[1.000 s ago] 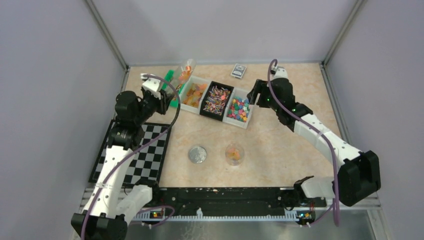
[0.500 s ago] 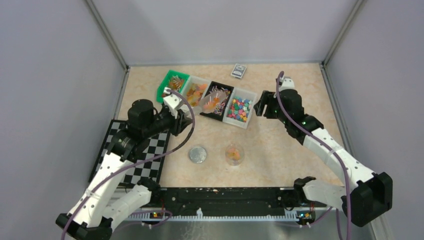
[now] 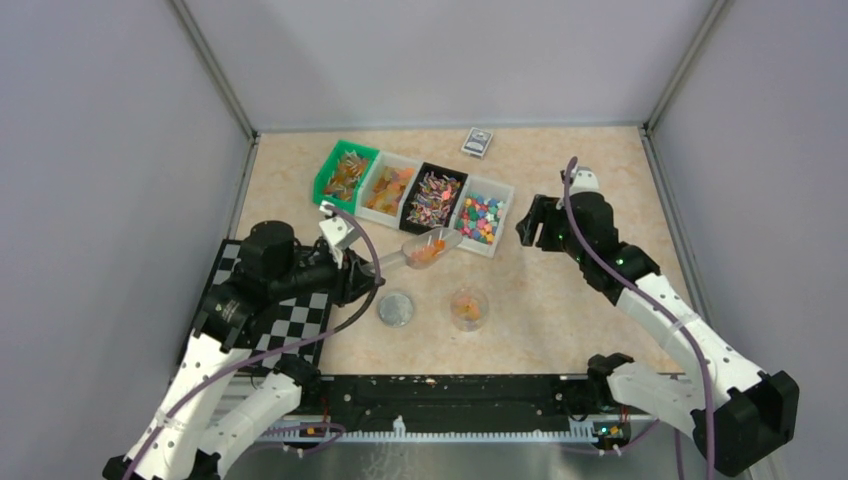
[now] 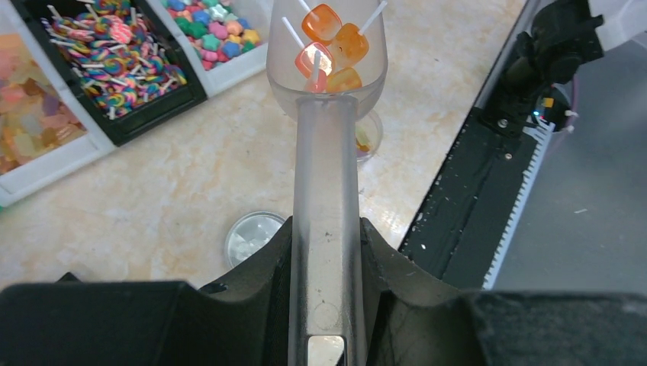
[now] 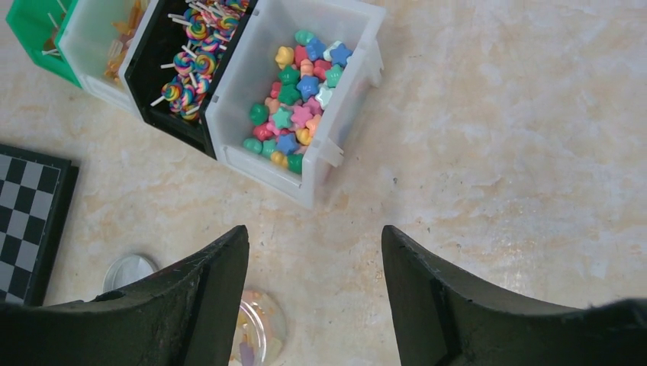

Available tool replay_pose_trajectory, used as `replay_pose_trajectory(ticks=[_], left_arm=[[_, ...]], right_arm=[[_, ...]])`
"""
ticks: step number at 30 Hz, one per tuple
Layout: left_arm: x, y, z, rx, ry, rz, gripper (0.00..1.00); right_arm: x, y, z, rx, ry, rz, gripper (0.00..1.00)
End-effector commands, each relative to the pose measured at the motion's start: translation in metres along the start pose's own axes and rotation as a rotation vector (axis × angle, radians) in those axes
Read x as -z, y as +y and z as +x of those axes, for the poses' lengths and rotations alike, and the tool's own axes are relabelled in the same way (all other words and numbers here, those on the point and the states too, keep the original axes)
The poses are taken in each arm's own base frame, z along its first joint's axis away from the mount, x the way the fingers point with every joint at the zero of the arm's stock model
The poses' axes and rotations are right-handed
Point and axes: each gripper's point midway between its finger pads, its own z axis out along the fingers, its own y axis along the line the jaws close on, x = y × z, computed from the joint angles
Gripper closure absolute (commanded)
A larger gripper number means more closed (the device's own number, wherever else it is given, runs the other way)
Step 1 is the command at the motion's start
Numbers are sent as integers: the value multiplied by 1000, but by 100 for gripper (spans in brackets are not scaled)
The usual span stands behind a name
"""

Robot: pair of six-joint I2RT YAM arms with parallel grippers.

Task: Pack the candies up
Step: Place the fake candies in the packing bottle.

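Marbled tabletop (image 3: 570, 300); left end effector (image 4: 326, 242) grips scoop (image 4: 326, 145) of orange candies (image 4: 334, 44), right end effector (image 5: 314, 263) spread wide.

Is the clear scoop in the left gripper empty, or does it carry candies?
Loaded: a few orange candies on white sticks lie in the bowl of the scoop, whose handle the left gripper holds.

The white-and-black left arm (image 3: 205, 345) reached forward, its black left gripper (image 3: 362, 275) clamped on a clear plastic scoop (image 4: 326, 152). The white-and-black right arm (image 3: 680, 320) stretched out, its black right gripper (image 5: 314, 244) spread wide.
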Motion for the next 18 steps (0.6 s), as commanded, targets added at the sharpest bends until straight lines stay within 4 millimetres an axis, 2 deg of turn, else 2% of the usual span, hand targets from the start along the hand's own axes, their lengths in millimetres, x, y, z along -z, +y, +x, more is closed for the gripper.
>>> replay_pose_trajectory(ticks=[1, 10, 18], left_arm=[[3, -27, 3, 64, -7, 126, 100], [6, -28, 35, 113, 77, 108, 100], [-3, -27, 48, 129, 108, 115, 100]], right_arm=[[8, 4, -12, -7, -50, -11, 37], [12, 5, -18, -3, -70, -16, 37], [11, 7, -21, -7, -80, -23, 37]])
